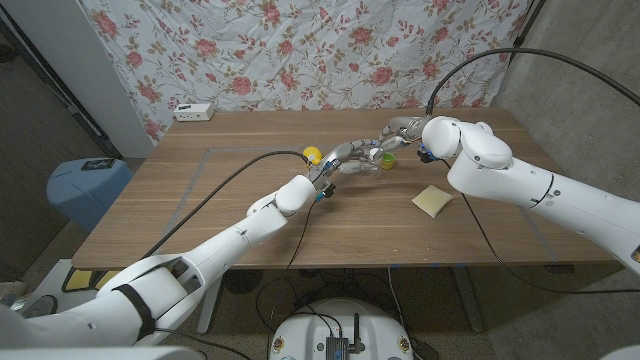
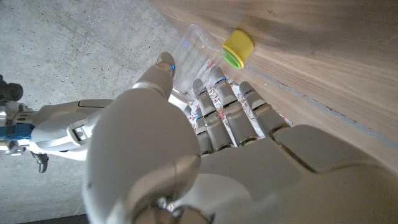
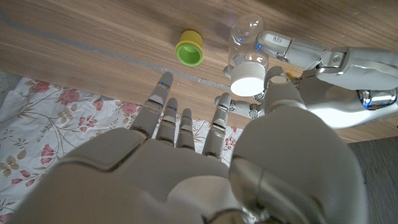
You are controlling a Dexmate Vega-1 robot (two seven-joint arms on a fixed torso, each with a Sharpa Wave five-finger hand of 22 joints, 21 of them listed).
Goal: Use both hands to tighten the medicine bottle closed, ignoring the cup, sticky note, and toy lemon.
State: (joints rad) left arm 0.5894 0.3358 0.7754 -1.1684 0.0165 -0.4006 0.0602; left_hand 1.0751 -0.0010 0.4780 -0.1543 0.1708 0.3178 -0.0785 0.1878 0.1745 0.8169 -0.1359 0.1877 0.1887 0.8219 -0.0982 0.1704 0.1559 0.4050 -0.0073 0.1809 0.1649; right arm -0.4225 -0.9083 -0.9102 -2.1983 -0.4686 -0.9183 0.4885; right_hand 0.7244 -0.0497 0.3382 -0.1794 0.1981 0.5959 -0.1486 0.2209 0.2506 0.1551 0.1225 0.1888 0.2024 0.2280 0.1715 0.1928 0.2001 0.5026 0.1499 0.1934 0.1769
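The left hand (image 1: pixel 343 160) grips the clear medicine bottle (image 3: pixel 247 46) upright; the right hand (image 1: pixel 392 135) hovers beside its white cap (image 3: pixel 247 79), fingers spread.

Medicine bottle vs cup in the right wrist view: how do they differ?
The medicine bottle is clear with a white cap; the cup is opaque yellow and green. The left hand grips the bottle; the cup sits untouched on the table. The bottle looks larger than the cup. Both are small round containers.

Wooden table (image 1: pixel 250 215) w/ toy lemon (image 1: pixel 312 154), small yellow-green cup (image 1: pixel 386 160), sticky note (image 1: pixel 432 201) on it.
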